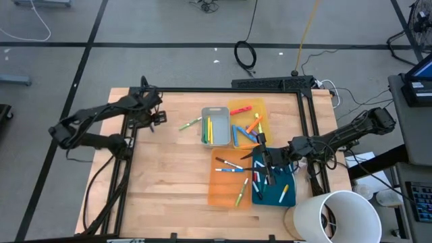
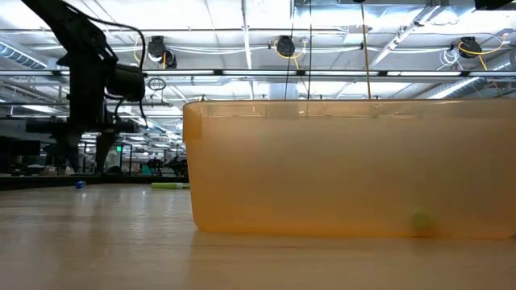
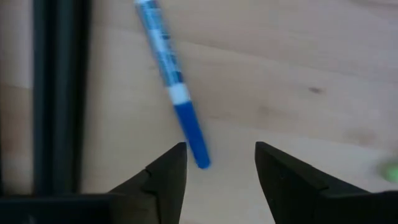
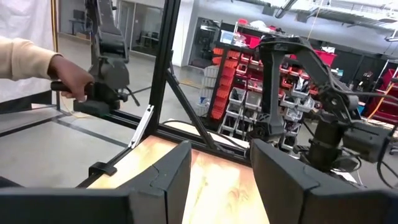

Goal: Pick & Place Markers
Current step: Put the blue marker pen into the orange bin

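A blue marker point(image 3: 169, 74) lies flat on the bare wood near the table's far left corner. My left gripper point(image 3: 221, 168) hangs above it, pointing down and open, and the marker's dark blue end point(image 3: 198, 152) lies below the gap, close to one finger. In the high view this gripper point(image 1: 154, 123) sits beside the black frame. A green-and-yellow marker point(image 1: 190, 123) lies on the wood nearby. More markers lie in the grey tray point(image 1: 214, 140), yellow tray point(image 1: 264, 115), orange tray point(image 1: 219, 192) and teal tray point(image 1: 273, 197). My right gripper point(image 1: 260, 158) hovers level over the trays, open and holding nothing point(image 4: 221, 174).
A black frame rail point(image 3: 59, 93) runs close beside the blue marker. A white cylindrical container point(image 1: 337, 216) stands at the near right corner. In the low view the orange tray's wall point(image 2: 347, 169) fills the near ground. Beyond the table, a person's hand point(image 4: 68, 78) grips a dark device.
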Controlling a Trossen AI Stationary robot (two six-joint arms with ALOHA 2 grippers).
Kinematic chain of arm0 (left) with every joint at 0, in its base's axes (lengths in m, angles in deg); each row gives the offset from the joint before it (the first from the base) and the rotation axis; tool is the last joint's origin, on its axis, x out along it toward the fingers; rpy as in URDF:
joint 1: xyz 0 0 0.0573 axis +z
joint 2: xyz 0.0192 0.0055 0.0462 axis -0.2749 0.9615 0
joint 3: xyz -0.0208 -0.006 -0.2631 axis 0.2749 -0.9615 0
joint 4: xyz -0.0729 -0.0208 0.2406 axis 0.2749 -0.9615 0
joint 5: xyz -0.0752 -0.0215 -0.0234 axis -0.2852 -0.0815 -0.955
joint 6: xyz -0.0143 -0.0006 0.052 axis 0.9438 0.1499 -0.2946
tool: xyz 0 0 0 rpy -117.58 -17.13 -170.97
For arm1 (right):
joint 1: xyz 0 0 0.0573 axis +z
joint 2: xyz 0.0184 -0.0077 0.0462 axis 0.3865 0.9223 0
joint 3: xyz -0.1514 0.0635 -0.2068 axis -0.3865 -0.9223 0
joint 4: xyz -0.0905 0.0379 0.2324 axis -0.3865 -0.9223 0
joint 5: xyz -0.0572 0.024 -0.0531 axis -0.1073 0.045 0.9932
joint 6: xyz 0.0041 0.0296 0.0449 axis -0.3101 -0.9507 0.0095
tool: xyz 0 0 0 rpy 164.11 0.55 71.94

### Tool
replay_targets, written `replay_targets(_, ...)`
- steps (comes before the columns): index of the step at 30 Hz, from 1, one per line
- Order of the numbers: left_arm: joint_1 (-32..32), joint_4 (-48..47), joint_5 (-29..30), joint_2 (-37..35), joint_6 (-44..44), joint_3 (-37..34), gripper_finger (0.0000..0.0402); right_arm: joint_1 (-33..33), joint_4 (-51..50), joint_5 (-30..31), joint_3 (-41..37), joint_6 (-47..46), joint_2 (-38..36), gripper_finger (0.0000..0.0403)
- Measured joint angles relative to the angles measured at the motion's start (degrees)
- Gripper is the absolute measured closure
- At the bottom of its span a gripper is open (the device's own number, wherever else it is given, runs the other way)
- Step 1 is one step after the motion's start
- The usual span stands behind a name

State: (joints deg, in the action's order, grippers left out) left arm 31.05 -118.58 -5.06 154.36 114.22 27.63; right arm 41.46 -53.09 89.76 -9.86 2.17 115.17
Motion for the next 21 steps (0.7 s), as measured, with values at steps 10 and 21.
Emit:
replay_targets(10, 3.7, 0.4, 0.1, 10.1, -1.7, 0.0, 0.0193, 0.0, -0.5, 0.0, 0.0, -0.2, 0.0, 0.0248)
replay_targets(21, 4.1, 6.2, -0.5, 14.4, -4.5, 0.2, 0.0200, 0.0, -1.3, 0.0, 0.0, -0.2, 0.0, 0.0248)
